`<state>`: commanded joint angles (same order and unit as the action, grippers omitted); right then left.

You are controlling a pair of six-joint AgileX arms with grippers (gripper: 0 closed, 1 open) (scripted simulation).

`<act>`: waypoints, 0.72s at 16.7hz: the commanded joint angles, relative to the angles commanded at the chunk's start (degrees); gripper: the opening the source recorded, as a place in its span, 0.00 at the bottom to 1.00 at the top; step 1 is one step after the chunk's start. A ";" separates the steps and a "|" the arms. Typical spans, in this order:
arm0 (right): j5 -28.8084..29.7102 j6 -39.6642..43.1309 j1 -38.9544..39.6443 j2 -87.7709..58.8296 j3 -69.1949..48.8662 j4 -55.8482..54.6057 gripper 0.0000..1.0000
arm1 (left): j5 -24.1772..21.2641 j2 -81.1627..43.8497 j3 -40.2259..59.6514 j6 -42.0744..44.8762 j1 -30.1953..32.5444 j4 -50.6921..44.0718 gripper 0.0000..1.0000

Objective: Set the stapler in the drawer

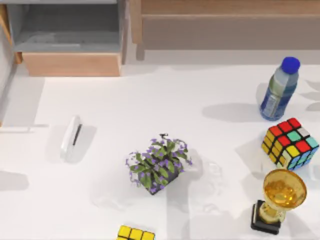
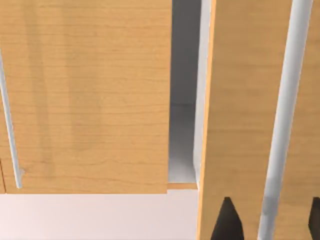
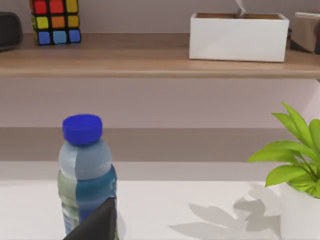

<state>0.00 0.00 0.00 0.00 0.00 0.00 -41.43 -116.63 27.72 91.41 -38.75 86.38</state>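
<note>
**A:** Start with the biggest things. Where's the drawer?

**B:** The drawer (image 1: 70, 42) sits pulled open at the table's far left, grey floor bare, tan front panel facing the table (image 1: 200, 130). Beside it, along the far edge to the right, runs the longer brown wooden unit (image 1: 225, 25).

**A:** And the arms?

**B:** The left gripper (image 2: 270, 220) is held close against light wooden panels, with two dark fingertips (image 2: 227, 222) standing well apart, so its jaws are spread with a grey bar handle between them. Of the right gripper (image 3: 95, 225), one dark finger shows in front of the bottle (image 3: 86, 175); whether its jaws are open, I cannot tell.

**A:** Smaller items?

**B:** A purple-flowered plant (image 1: 159, 164) mid-table, a gold trophy (image 1: 277, 200) and a colour cube (image 1: 290, 143) at the right, with the bottle behind them.

**A:** The stapler?

**B:** The stapler (image 1: 71, 138) lies on the table's left side, well short of the drawer, untouched.
</note>
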 joint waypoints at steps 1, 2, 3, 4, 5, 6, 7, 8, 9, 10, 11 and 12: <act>0.00 0.00 0.00 0.00 0.00 0.00 1.00 | 0.00 0.00 0.00 0.00 0.00 0.00 0.68; 0.00 0.00 0.00 0.00 0.00 0.00 1.00 | 0.00 0.00 0.00 0.00 0.00 0.00 0.75; 0.00 0.00 0.00 0.00 0.00 0.00 1.00 | 0.00 0.00 0.00 0.00 0.00 0.00 0.83; 0.00 0.00 0.00 0.00 0.00 0.00 1.00 | 0.00 0.00 0.00 0.00 0.00 0.00 0.90; 0.00 0.00 0.00 0.00 0.00 0.00 1.00 | 0.00 0.00 0.00 0.00 0.00 0.00 0.98; 0.00 0.00 0.00 0.00 0.00 0.00 1.00 | 0.00 0.00 0.00 0.00 0.00 0.00 1.00; 0.00 0.00 0.00 0.00 0.00 0.00 1.00 | 0.00 0.00 0.00 0.00 0.00 0.00 1.00; 0.00 0.00 0.00 0.00 0.00 0.00 1.00 | 0.00 0.00 0.00 0.00 0.00 0.00 1.00; 0.00 0.00 0.00 0.00 0.00 0.00 1.00 | 0.00 0.00 0.00 0.00 0.00 0.00 1.00; 0.00 0.00 0.00 0.00 0.00 0.00 1.00 | 0.00 0.00 0.00 0.00 0.00 0.00 1.00; 0.00 0.00 0.00 0.00 0.00 0.00 1.00 | 0.00 0.00 0.00 0.00 0.00 0.00 1.00; 0.00 0.00 0.00 0.00 0.00 0.00 1.00 | 0.00 0.00 0.00 0.00 0.00 0.00 1.00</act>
<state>0.00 0.00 0.00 0.00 0.00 0.00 -41.43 -116.63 27.72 91.41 -38.75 86.38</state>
